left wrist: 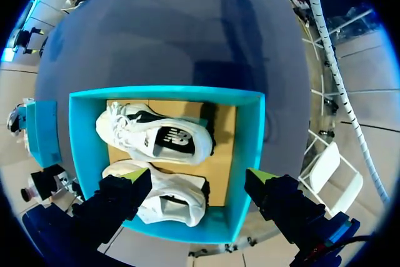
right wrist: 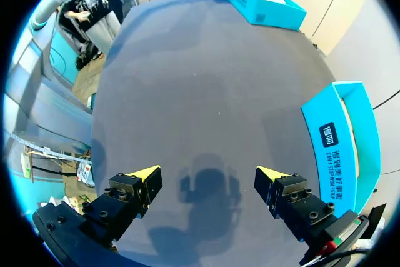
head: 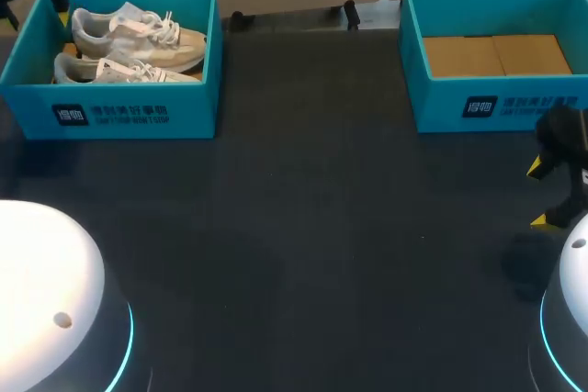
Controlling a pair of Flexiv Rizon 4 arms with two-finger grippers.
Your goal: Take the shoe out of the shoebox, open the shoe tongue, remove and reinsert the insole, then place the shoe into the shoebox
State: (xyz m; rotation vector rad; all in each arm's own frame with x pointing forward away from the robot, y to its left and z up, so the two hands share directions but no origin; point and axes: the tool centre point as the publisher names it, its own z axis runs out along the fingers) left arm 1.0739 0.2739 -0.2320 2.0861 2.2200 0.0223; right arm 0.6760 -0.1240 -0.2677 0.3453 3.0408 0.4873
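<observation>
Two shoes (head: 129,43) lie side by side in the left box (head: 138,112) at the table's far left, neither lifted out yet. The left gripper (left wrist: 199,179) is held above that box, fingers spread wide, probably so a shoe can be straddled. The right gripper (right wrist: 208,172) is held wide open over bare table (head: 303,227), near the empty right box (head: 496,103), out of the way.

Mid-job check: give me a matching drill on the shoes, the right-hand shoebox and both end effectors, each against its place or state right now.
1. shoes
2. right shoebox
3. left end effector
4. right end effector

A. open over bare table
B. empty, brown floor showing
C. open above the shoes
D. inside left shoebox

Pairs: 1-D, 2-B, 3-C, 4-A
</observation>
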